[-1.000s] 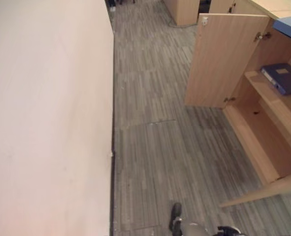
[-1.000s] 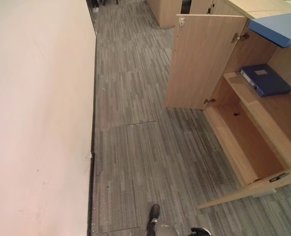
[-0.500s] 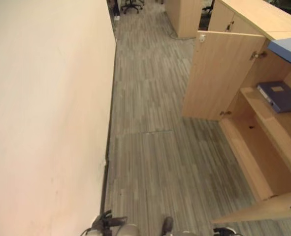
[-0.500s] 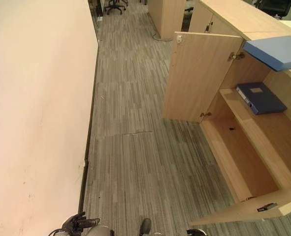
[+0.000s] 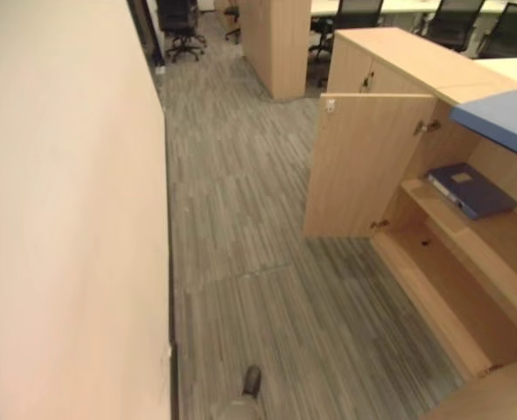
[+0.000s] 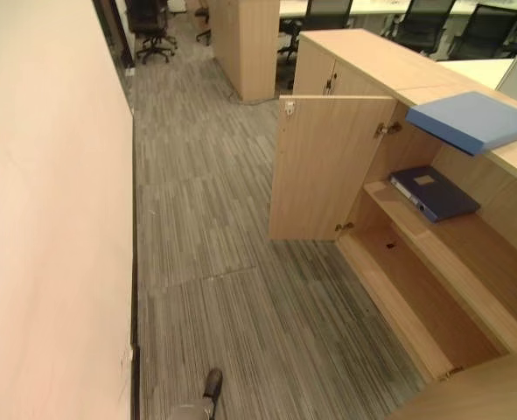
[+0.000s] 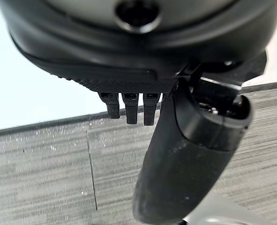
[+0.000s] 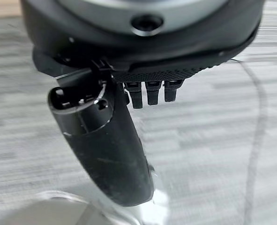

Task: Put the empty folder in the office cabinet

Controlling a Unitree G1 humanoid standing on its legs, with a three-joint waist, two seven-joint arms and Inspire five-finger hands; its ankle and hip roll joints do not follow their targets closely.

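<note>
Grey striped carpet floor (image 5: 241, 219) | open light-wood office cabinet (image 6: 328, 166), dark-blue folder (image 6: 435, 192) shelved, light-blue folder (image 6: 472, 121) on top | left hand (image 7: 190, 154), right hand (image 8: 105, 145) over carpet, both released, empty.

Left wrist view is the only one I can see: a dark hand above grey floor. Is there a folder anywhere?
Observer: Yes. The right eye view shows a light blue folder lying on top of the cabinet.
Operator: Anything inside the cabinet?
Observer: A dark blue folder lies on its upper shelf, seen past the open door.
Operator: Is the other hand carrying something?
Observer: No. The right hand hangs over the floor, fingers relaxed, holding nothing.
</note>
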